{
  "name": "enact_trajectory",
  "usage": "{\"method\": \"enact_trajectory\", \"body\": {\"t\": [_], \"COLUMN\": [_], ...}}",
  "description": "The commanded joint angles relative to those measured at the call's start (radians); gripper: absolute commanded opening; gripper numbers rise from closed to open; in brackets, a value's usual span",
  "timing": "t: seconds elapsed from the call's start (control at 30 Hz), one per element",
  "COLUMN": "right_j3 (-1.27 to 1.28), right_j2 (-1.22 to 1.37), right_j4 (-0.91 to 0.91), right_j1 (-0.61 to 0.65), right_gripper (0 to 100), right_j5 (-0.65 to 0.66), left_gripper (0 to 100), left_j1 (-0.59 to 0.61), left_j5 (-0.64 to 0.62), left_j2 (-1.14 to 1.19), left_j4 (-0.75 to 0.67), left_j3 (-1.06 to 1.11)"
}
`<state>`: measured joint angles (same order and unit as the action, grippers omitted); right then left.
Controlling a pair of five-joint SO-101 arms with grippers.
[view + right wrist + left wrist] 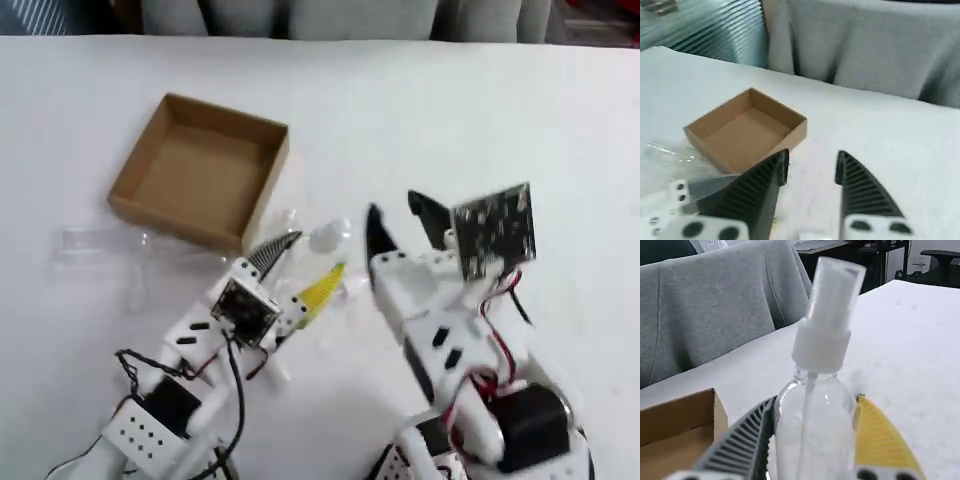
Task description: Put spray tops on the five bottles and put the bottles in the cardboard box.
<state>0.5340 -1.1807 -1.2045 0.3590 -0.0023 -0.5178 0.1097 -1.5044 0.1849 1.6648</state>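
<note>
My left gripper (316,252), one finger grey and one yellow, is shut on a clear bottle (324,239) just off the near right corner of the cardboard box (200,170). In the left wrist view the bottle (812,425) stands upright between the grey finger (745,445) and the yellow finger (880,440), with a white spray top (825,325) on its neck. My right gripper (392,204) is open and empty, a little to the right of that bottle. Its black fingers (760,190) point toward the box (747,132), which has nothing in it.
Clear bottles (100,245) lie on the white table (450,110) along the box's near left side; the right wrist view shows them too (665,152). Grey chair backs (715,310) stand beyond the table's far edge. Bare table spreads to the right and back.
</note>
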Motion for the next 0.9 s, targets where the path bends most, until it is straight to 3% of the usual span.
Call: {"method": "enact_trajectory", "body": {"t": [0.0,0.13,0.27,0.4,0.53,0.7,0.87], "right_j3": [0.106,0.319,0.618,0.861,0.997,1.040,1.042], "right_j2": [0.012,0.019,0.019,0.012,0.019,0.015,0.019], "right_j4": [0.027,0.111,0.377,0.690,0.880,0.946,0.946], "right_j1": [-0.140,-0.252,-0.282,-0.274,-0.280,-0.282,-0.282], "right_gripper": [2.7,3.6,1.6,1.6,1.6,1.6,1.6], "right_j5": [-0.003,0.000,-0.005,-0.006,-0.006,0.000,0.000], "left_gripper": [2,2,2,2,2,2,2], "left_j1": [0.019,0.104,0.200,0.285,0.387,0.458,0.522], "left_j5": [0.011,-0.091,-0.193,-0.206,-0.207,-0.201,-0.204], "left_j2": [-0.008,-0.007,-0.007,-0.007,-0.005,0.087,0.418], "left_j4": [0.002,0.029,0.109,0.107,0.057,0.123,0.124], "left_j3": [-0.018,-0.078,-0.163,-0.183,-0.218,-0.371,-0.618]}}
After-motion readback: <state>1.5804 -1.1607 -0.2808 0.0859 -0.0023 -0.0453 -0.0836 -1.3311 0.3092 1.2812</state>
